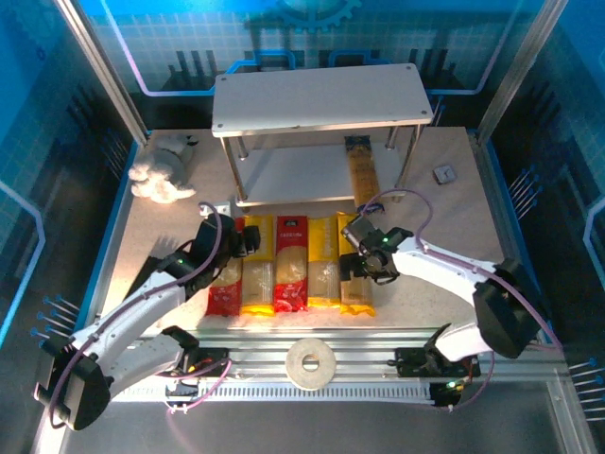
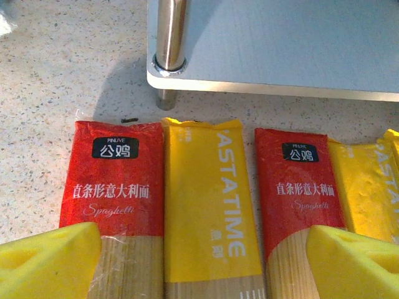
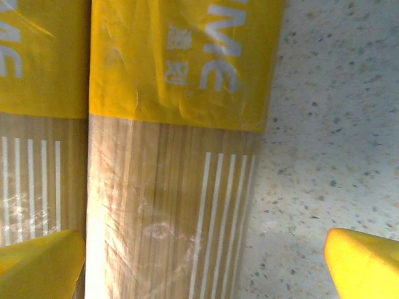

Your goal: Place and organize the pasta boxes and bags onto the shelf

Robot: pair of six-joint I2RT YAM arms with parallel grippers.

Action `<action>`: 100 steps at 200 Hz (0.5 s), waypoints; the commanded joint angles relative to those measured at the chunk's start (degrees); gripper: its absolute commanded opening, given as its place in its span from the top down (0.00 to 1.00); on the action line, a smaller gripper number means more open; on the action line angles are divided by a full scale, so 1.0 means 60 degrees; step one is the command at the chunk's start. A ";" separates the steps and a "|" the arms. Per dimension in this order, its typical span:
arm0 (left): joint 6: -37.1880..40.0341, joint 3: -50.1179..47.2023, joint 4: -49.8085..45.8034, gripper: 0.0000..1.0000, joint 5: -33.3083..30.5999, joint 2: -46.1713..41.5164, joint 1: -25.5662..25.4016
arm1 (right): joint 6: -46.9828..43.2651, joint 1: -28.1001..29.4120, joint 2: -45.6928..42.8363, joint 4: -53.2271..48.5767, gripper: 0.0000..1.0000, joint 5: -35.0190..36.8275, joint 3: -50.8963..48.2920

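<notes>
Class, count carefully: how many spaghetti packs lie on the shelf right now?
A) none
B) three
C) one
C: one pack lies on the shelf, on its lower tier.

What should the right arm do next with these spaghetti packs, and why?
Probably lower the right gripper and close it on the rightmost yellow pack. Its jaws are open and straddle that pack: one finger sits near the seam with the neighbouring yellow pack, and the other is over the bare table, so the outer side looks free for a grip.
</notes>
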 commanded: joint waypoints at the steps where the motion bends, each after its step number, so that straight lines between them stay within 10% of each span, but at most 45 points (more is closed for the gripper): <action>1: -0.0189 -0.0075 0.0078 0.13 -0.0135 -0.0186 -0.0092 | 0.0175 0.0118 0.0502 0.0331 0.00 -0.0168 0.0008; 100: 0.0011 -0.0164 -0.0058 0.12 -0.0251 -0.0531 -0.0095 | -0.0108 0.0197 0.1982 0.0665 0.01 -0.0432 0.0768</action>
